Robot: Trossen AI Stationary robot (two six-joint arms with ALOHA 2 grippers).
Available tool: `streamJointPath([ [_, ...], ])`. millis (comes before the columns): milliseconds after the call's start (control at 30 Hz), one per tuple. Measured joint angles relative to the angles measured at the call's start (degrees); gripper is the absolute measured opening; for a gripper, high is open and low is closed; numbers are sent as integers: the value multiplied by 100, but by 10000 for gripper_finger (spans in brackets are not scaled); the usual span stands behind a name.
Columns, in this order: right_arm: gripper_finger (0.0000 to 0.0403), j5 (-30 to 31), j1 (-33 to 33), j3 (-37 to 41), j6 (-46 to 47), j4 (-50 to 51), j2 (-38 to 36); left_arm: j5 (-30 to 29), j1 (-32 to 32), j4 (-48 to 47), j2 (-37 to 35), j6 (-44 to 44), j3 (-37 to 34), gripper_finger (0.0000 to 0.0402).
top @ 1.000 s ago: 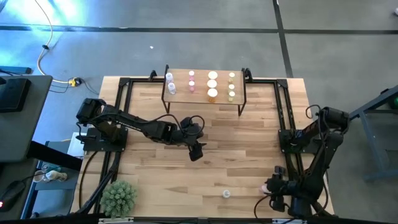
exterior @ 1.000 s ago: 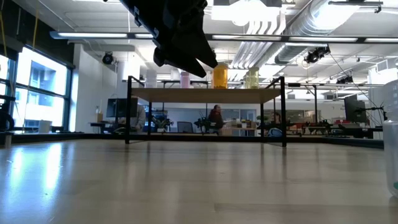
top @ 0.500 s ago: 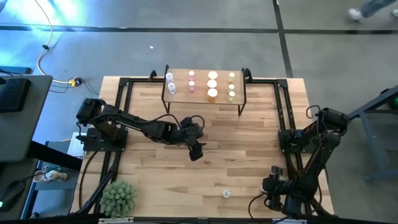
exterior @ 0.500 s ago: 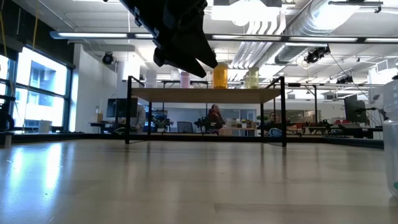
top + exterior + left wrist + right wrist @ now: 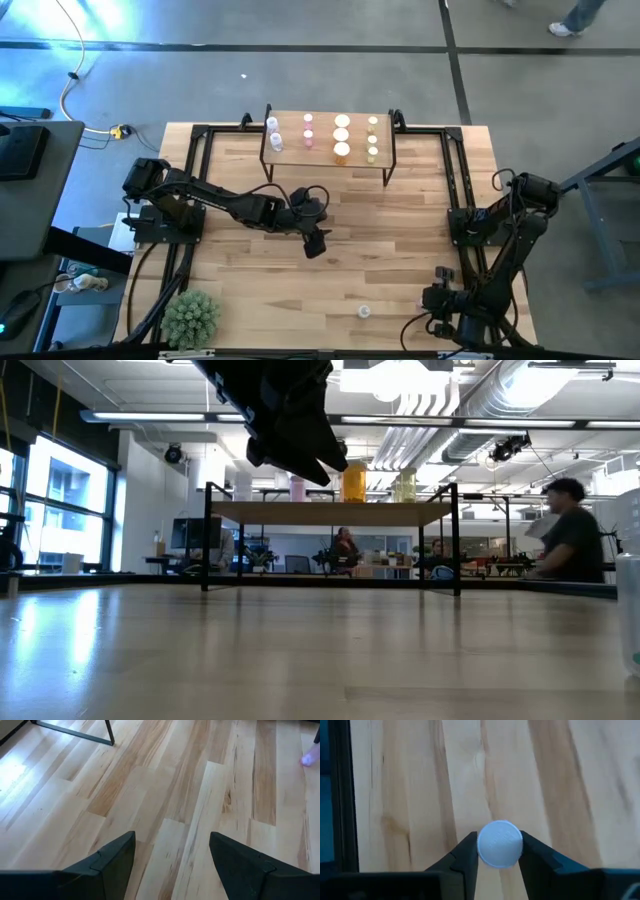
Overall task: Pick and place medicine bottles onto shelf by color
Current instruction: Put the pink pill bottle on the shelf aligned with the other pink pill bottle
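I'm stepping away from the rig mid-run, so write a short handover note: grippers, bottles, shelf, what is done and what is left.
Right gripper: at the near right edge of the table, fingers shut on a bottle with a white cap.
Left gripper: open, empty, hovering over the middle of the table.
Shelf: at the far side of the table, with bottles standing in four rows: whitish-blue, pink, orange, yellowish.
Done: those bottles are sorted by colour.
Left: shelve the gripped bottle, then the small bottle on the near part of the table.
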State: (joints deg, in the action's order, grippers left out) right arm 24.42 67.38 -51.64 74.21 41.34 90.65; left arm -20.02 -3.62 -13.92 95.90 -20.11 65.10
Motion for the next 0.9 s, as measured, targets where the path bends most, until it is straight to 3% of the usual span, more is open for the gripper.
streamJointPath([
  [233, 107, 543, -592, 0, -978, -5, -415, -7, -99, -141, 0, 127, -15, 245],
  [500, 108, 701, -1663, 0, -2192, -51, -1041, -19, -243, 346, 16, -167, -681, 245],
  [900, 108, -266, -3325, 0, -4706, -1597, -1243, -12, -428, 1081, 20, -183, -1344, 245],
])
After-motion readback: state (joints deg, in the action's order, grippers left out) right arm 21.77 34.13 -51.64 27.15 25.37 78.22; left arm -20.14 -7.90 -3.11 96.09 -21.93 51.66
